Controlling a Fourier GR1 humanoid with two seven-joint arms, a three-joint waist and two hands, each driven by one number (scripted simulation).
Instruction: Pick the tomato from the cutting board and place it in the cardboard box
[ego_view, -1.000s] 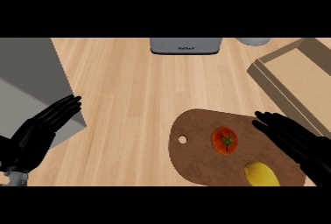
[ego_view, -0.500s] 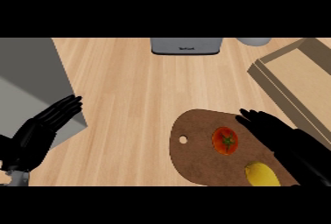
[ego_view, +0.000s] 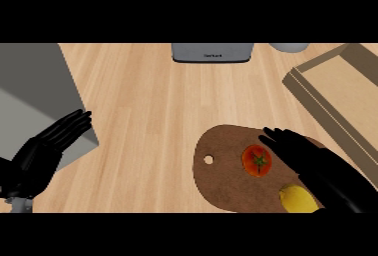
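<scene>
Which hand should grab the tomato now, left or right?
Right. The right robot hand is open beside the tomato on the cutting board; the left robot hand rests far across the counter.

Light wooden counter (ego_view: 155, 100) filling most of the frame. Grey block (ego_view: 33, 95) along the left side, upper left down to mid-left. Grey appliance (ego_view: 211, 52) at top centre, cut off by the upper edge. Pale grey round object (ego_view: 290, 47) at the upper right, only partly visible. Yellow fruit (ego_view: 297, 200) at the lower right.
</scene>
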